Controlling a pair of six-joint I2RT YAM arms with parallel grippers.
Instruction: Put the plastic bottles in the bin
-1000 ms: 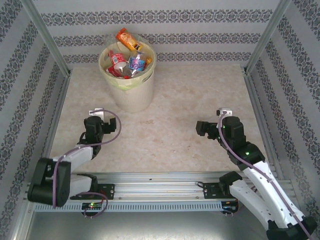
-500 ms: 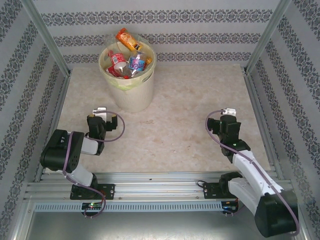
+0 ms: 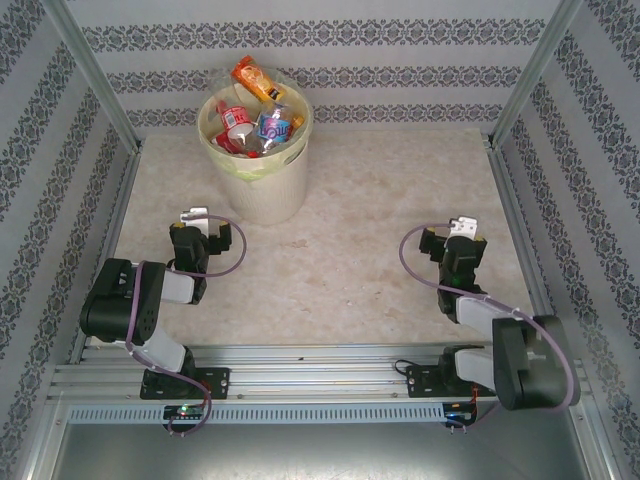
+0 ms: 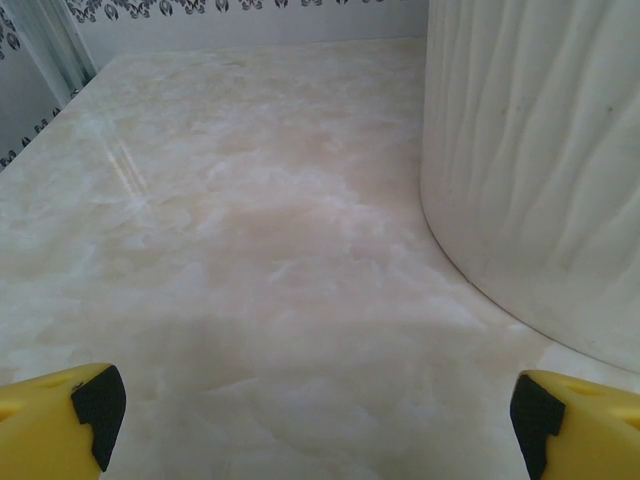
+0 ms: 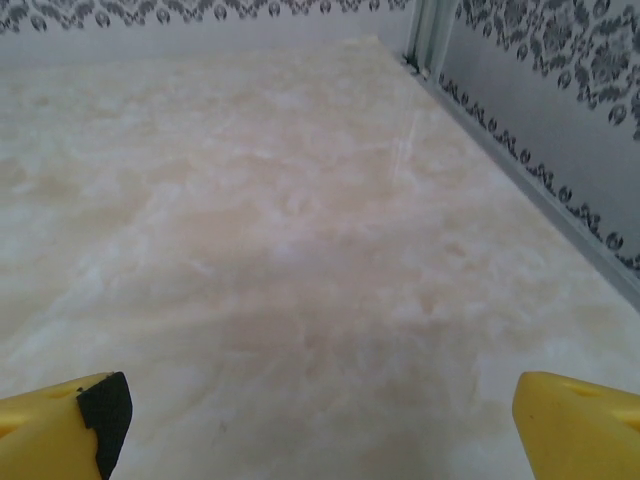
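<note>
Left gripper [image 4: 318, 425]: the yellow fingers are standing spread wide, gripping nothing.
Right gripper [image 5: 320, 425]: its fingers are likewise standing wide apart, with only bare table [image 3: 350, 230] between them.
Change in the arms: over the last second the right gripper has come down, and the left has moved only a little. The right gripper, turned sideways a second ago, is now pointing straight ahead.
Bin [image 4: 540, 170]: it is standing near the left gripper, ahead and to its right, not touching. It is well apart from the right gripper, far ahead and to its left.
Plastic bottles [image 3: 255, 125]: they are lying heaped inside the bin, one orange packet poking above the rim. The heap is sitting just as it did a second ago.
Meaning for the task: the sorting is probably finishing, with both arms empty.
</note>
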